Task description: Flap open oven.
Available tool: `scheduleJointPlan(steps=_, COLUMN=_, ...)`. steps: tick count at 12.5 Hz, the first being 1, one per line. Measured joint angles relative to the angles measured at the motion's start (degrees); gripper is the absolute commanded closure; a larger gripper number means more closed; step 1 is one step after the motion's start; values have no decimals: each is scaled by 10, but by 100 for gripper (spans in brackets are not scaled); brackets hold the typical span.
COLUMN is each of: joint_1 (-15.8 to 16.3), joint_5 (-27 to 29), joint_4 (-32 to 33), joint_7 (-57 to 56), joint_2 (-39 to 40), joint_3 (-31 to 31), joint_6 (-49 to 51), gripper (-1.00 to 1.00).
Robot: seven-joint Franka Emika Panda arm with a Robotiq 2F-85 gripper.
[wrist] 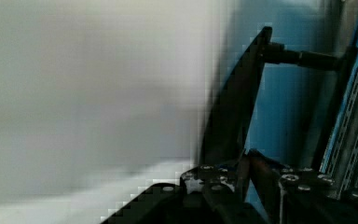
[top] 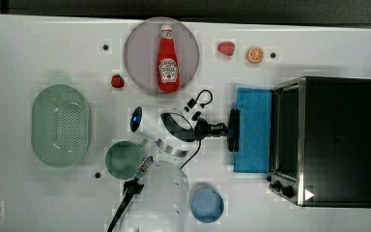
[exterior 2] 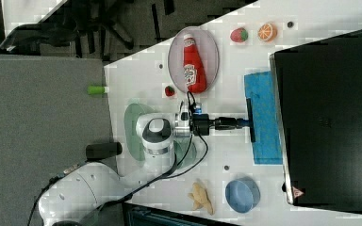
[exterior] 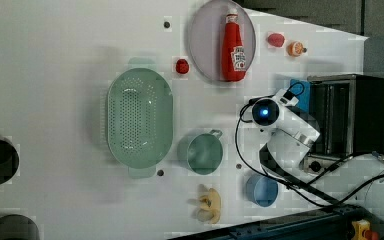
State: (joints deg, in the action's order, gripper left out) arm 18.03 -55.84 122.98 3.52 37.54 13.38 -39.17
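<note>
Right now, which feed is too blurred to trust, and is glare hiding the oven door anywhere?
Wrist view: the white table is smeared and out of focus; the black bar handle at the gripper reads as a dark silhouette. Top view: blocky but usable, no glare on the blue door. Right view: the same, door clearly visible.

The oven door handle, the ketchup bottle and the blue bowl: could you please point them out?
oven door handle (top: 233, 129), top view, middle of the black bar.
ketchup bottle (top: 167, 65), top view, its label.
blue bowl (exterior 2: 242, 195), right view, inside of the bowl.
</note>
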Motion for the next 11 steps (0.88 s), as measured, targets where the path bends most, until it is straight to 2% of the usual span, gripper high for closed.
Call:
scheduleJointPlan(steps=2, joint_1=-2, joint_5=16, joint_4=1, joint_7=3, joint_2=-9, joint_3=7, joint_6=-19, gripper=65)
scheduleJointPlan(steps=5, joint_1=-17, joint_5=100, joint_4=3, joint_7=4, joint_2=-58, joint_3=13, joint_6=-38, gripper=65)
scheduleJointPlan(steps=9, joint_1=-18, joint_5=311, joint_4=-3, joint_7=5, joint_2=-204, joint_3=19, joint_6=-43, gripper=65)
scheduleJointPlan(steps=11, joint_1=-18, joint_5=368, joint_4=-17, joint_7=5, joint_2=-281, joint_3=15, joint_6=-25, gripper=65)
